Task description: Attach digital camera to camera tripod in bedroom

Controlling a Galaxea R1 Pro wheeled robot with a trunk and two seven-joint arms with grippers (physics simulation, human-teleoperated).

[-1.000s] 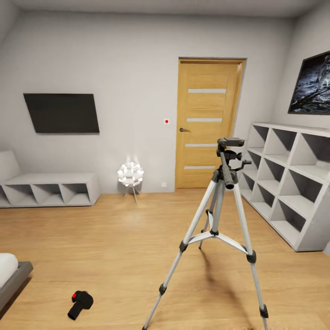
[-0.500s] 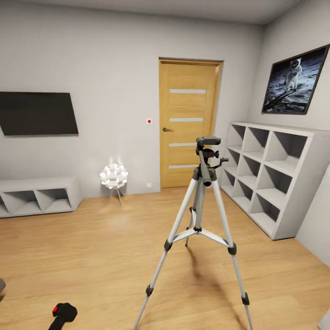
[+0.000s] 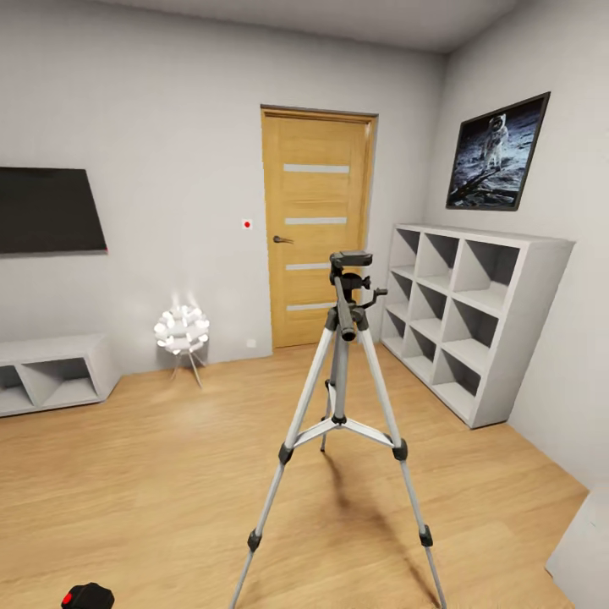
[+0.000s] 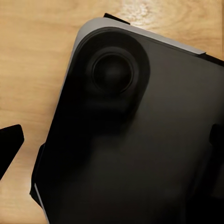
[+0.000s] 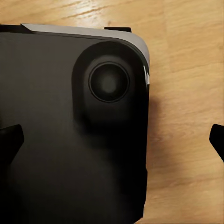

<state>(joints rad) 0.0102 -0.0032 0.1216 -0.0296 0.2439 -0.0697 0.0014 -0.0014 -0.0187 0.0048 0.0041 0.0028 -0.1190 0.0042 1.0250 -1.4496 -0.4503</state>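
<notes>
The robot was at the approach step: the tripod (image 3: 342, 397) stood mid-floor before the door (image 3: 315, 228), the camera (image 3: 85, 596) lay on the floor well left of it, both end effectors seemingly apart and empty, so fetching the camera came next.

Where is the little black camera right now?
In the head view, the digital camera lies on the wooden floor at the bottom left edge, partly cut off, left of the camera tripod and nearer the robot.
</notes>
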